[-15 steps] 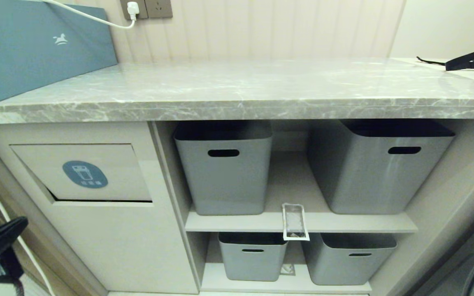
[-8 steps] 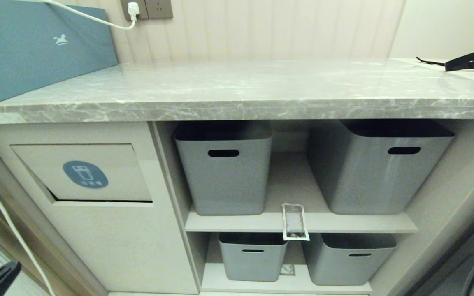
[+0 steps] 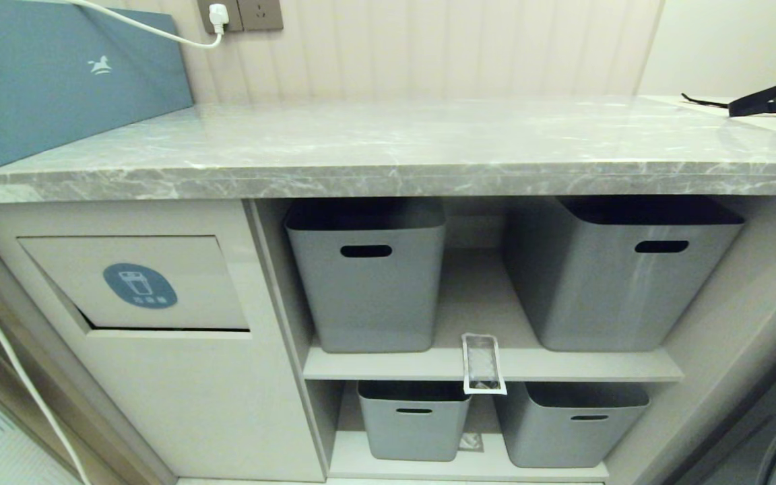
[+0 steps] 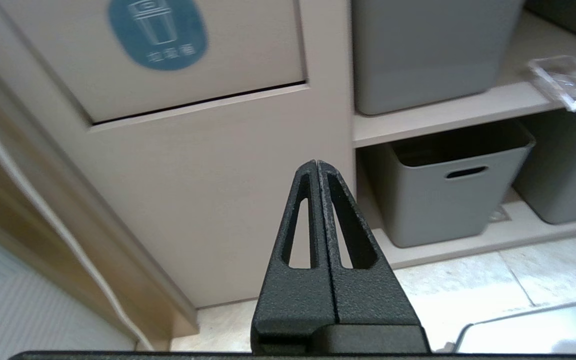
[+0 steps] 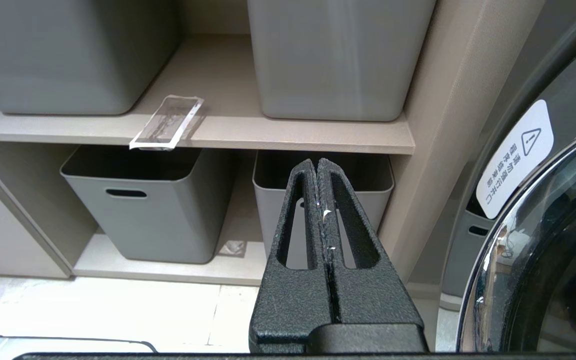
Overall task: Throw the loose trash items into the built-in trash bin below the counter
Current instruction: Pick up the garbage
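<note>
Left gripper (image 4: 317,165) pressed fully together, empty, low before the built-in trash bin (image 4: 228,200). Right gripper (image 5: 317,162) also closed, empty, parked low facing shelves, clear wrapper (image 5: 168,122) on shelf edge.

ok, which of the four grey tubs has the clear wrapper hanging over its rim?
None of them. The clear wrapper overhangs the shelf edge above the gap between the two lower tubs; all four have nothing over their rims.

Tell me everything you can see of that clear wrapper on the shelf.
The clear wrapper is a flat, narrow, transparent plastic strip with a white border. It lies on the upper beige shelf between the two large grey tubs, touching neither. Its near end overhangs the shelf's front edge, above the lower tubs. Nothing rests on it and no gripper is near it. It looks empty.
</note>
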`<state>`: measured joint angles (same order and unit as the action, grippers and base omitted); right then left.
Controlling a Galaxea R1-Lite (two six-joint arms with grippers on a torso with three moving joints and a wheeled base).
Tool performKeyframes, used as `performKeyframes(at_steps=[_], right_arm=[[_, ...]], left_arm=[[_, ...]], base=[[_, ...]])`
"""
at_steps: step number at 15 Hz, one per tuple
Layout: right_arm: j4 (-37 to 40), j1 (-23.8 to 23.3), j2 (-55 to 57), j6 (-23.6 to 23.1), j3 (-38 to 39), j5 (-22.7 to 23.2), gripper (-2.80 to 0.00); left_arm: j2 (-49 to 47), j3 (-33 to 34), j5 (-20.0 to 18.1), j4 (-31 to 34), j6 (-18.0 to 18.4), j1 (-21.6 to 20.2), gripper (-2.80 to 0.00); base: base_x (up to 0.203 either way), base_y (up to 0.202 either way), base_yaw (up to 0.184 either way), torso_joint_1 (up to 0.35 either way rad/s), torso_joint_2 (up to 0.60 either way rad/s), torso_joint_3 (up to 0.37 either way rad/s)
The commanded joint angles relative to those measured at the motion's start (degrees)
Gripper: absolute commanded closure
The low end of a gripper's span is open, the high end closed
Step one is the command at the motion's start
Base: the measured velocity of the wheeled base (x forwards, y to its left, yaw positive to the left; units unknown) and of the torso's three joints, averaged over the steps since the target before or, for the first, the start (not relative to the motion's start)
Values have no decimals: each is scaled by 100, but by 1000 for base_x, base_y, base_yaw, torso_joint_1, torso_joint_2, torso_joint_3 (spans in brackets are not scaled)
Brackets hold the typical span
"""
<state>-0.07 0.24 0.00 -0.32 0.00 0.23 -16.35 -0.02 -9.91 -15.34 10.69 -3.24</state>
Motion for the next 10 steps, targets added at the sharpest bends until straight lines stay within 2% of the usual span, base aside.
performKeyframes(at_steps=[1, 3, 4, 7, 10], right_arm=[[-1, 2, -9, -3, 0, 3, 0], [-1, 2, -9, -3, 0, 3, 0], [-1, 2, -9, -3, 0, 3, 0], [-1, 8, -9, -3, 0, 3, 0], [-1, 2, -6, -3, 0, 3, 0]], left_arm=[[159, 2, 219, 136, -24, 27, 0], [362, 2, 787, 619, -61, 267, 0], [687, 2, 859, 849, -97, 311, 0], [1541, 2, 803, 1506, -182, 315, 0], [1645, 2, 657, 1543, -173, 333, 0]], base=[[0, 0, 0, 0, 0, 0], [0, 0, 0, 0, 0, 0], [0, 0, 0, 0, 0, 0], [0, 0, 0, 0, 0, 0], [0, 0, 0, 0, 0, 0]])
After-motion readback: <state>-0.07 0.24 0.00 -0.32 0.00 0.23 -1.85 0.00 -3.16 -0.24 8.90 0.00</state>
